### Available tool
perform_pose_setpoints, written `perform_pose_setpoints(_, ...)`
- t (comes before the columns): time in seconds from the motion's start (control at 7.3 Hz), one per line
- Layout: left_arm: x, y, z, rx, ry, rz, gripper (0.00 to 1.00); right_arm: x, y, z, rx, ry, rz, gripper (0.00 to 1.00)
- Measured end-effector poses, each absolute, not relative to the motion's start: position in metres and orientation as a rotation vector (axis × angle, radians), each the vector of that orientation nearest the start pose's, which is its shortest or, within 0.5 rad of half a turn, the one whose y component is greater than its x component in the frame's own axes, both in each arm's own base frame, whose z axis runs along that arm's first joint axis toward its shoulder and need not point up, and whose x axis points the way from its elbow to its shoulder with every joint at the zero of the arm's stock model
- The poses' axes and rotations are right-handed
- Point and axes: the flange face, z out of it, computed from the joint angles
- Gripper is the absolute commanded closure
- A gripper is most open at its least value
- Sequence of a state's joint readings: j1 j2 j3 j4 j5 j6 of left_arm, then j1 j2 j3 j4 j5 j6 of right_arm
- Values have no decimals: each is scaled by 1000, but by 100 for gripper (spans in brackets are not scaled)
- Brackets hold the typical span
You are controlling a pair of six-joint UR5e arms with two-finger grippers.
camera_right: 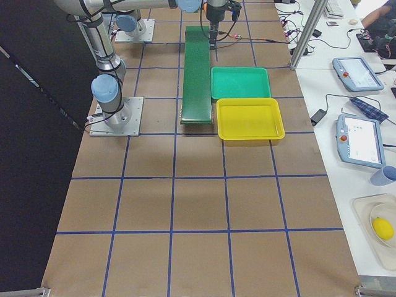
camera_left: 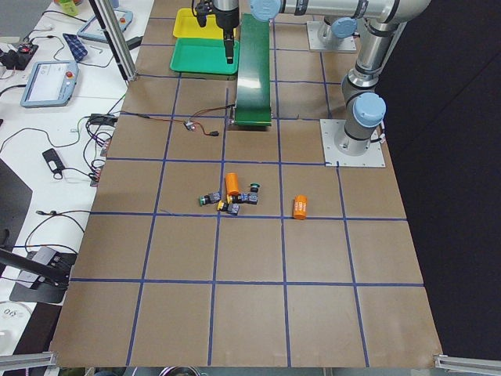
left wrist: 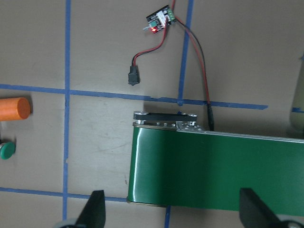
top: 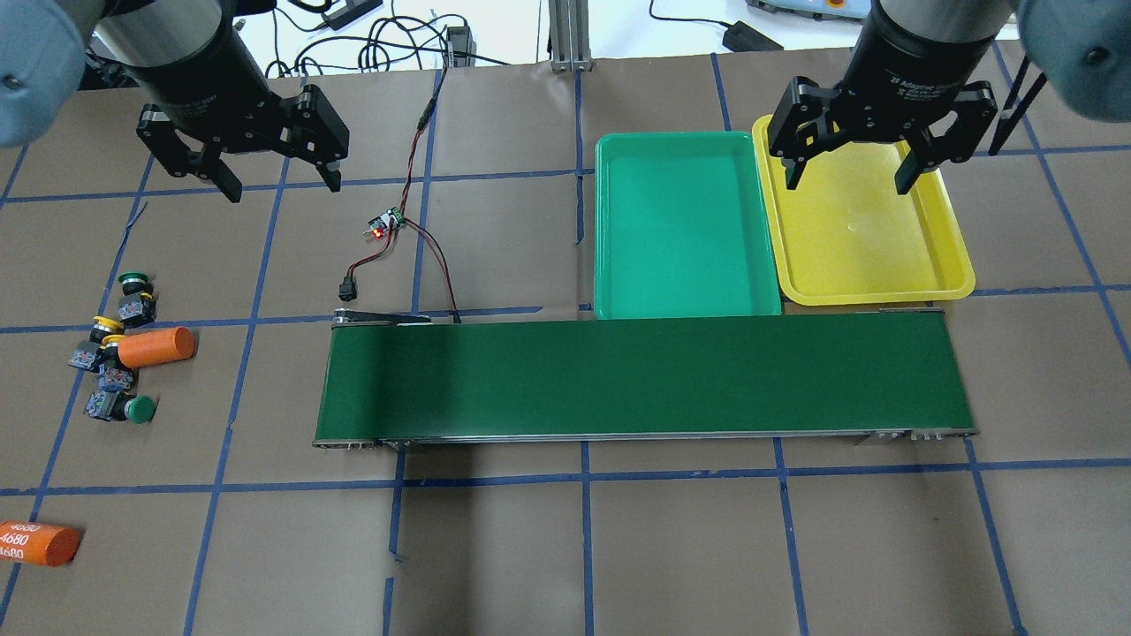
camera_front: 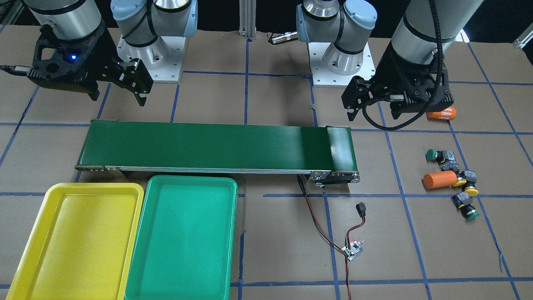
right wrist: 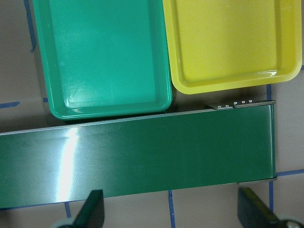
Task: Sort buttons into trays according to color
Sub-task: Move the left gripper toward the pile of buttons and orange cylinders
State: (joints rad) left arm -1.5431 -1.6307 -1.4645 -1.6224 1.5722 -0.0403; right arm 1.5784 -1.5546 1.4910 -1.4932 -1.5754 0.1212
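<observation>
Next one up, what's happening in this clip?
Nothing has been picked up. The left gripper and the right gripper both hover open, the right one over the conveyor belt. All four buttons lie clustered beside an orange cylinder on the table at the robot's left. The yellow tray and green tray hold nothing.

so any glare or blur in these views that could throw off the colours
Right wrist view: a bright glare streak across the conveyor belt. Front-facing view: a paler sheen band near the belt's end. Exterior left view: the buttons are tiny, caps hard to read.
</observation>
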Motion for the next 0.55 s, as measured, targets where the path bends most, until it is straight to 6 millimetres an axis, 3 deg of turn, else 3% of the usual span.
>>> perform_pose_setpoints(0.14, -117, -519, 505, -102, 3133, 9, 0, 137, -495, 512, 178, 3142, 21, 0)
perform_pose_setpoints(0.27, -100, -521, 498, -112, 3123, 33, 0, 137, -495, 512, 178, 3142, 21, 0)
perform_pose_setpoints(0.41, -58, -525, 485, -134, 3120, 81, 0, 137, -495, 512, 179, 3142, 21, 0)
perform_pose_setpoints(0.55, 2, -524, 464, -114, 3132, 138, 0, 137, -495, 512, 178, 3142, 22, 0)
